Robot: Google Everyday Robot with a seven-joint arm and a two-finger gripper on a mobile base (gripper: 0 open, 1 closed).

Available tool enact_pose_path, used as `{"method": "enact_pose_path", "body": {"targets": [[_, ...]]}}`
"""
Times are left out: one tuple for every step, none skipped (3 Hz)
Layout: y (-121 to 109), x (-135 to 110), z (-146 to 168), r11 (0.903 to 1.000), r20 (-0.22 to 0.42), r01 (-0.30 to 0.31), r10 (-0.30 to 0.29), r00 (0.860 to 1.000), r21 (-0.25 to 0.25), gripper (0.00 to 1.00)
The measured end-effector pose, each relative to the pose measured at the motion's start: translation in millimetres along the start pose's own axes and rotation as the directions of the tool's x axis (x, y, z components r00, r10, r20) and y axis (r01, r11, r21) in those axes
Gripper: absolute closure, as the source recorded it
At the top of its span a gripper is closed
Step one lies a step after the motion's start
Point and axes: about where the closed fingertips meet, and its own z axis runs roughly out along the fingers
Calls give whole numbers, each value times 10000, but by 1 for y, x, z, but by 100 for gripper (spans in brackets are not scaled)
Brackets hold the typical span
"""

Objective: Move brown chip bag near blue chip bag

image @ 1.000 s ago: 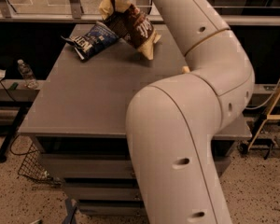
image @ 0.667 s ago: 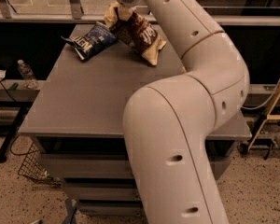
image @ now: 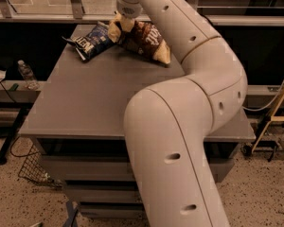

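You had open table [image: 80, 103] in front and left. At the far edge, your gripper [image: 125, 22] crowded the brown bag [image: 146, 40], the blue bag [image: 92, 40] just beside; your arm [image: 194, 98] blocked the right.

A grey table [image: 85, 103] stands on a speckled floor [image: 270, 193] in dim light. At left, a water bottle [image: 26, 74] stands above a wire basket [image: 32, 168]. The gripper [image: 127, 19] hangs over the table's far edge.

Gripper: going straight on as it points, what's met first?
The gripper, at the far edge of the table, points down at the brown chip bag, its cream end: probably that first.
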Motion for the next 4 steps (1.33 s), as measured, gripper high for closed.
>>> {"method": "enact_pose_path", "body": {"targets": [[1,-1,4,10000,-8,15,-15,10000,-28,62],[2,-1,8,10000,-19,29,-29,10000,-61,38],[3,-2,12,9999,-29,43,-43,10000,-95,15],[4,-2,16,9999,-41,55,-56,10000,-130,0]]}}
